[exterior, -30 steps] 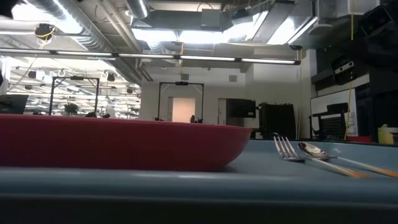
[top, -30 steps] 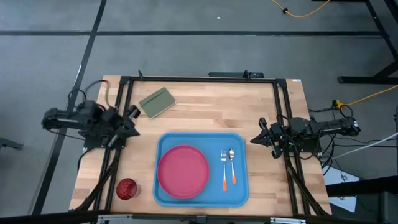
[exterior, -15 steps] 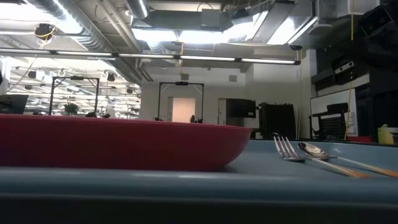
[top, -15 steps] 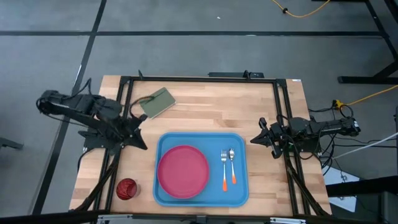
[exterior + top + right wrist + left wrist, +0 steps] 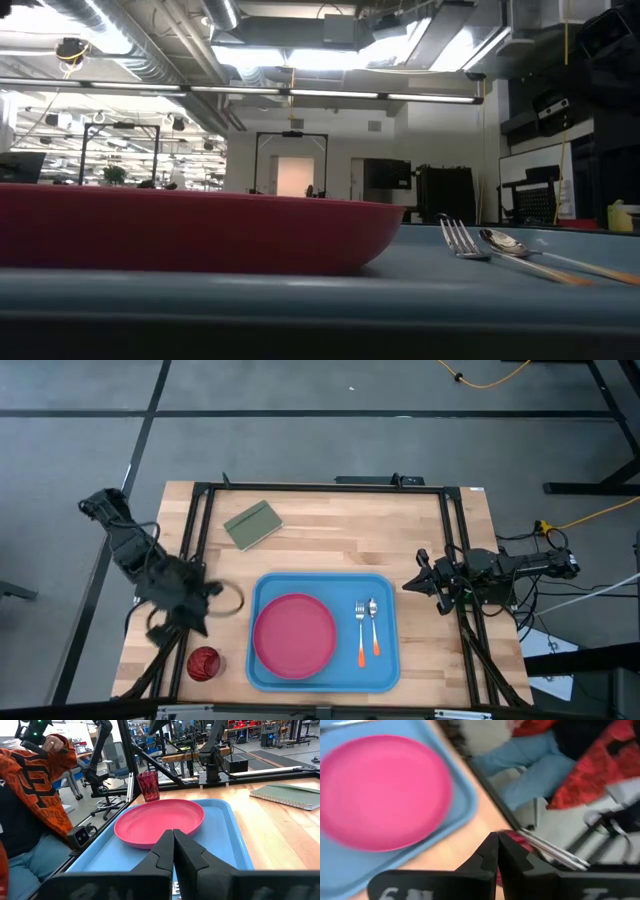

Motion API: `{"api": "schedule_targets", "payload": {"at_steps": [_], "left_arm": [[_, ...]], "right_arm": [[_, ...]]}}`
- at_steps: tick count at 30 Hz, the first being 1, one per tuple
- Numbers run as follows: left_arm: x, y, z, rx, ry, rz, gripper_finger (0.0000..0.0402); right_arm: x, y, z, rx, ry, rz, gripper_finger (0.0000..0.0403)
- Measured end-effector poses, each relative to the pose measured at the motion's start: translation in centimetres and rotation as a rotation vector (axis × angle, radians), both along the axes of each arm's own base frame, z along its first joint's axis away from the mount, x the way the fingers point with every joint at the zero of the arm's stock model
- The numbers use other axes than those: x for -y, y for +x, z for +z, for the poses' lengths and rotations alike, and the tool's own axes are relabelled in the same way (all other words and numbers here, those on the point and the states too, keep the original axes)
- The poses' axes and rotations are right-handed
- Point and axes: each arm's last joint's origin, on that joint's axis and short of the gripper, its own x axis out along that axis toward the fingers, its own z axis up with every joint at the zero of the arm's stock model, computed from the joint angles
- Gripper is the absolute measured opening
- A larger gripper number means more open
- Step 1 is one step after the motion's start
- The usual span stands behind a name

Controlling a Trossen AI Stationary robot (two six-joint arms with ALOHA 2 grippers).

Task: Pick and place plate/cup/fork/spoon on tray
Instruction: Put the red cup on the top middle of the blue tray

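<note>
The pink-red plate lies in the blue tray, with the orange-handled fork and the silver spoon side by side to its right. The dark red cup stands on the table left of the tray, near the front edge. My left gripper is shut and empty, above the table between the left rail and the tray, just far of the cup; its wrist view shows the shut fingers with the cup beyond them. My right gripper waits shut at the right edge.
An olive-green notebook lies at the far left of the table. Black frame rails run along the table's sides. A person in an orange top and blue trousers sits beyond the near edge. Bare wood lies far of the tray.
My left gripper has swung from the table's left edge toward the near edge and the cup, turning until it points that way; it has stayed shut. Plate, fork, spoon and cup have not moved.
</note>
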Motion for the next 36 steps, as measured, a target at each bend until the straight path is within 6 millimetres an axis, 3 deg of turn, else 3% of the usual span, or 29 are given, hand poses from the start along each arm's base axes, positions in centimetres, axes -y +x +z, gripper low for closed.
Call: {"api": "schedule_targets", "payload": {"at_steps": [9, 36], "left_arm": [[3.0, -0.9, -0.7, 0.006, 0.05, -0.01, 0.0], [3.3, -0.5, -0.9, 0.081, 0.121, 0.081, 0.0]], "right_arm": [[0.0, 0.0, 0.0, 0.0, 0.0, 0.0, 0.0008], [0.0, 0.0, 0.0, 0.0, 0.0, 0.0, 0.0008]]}}
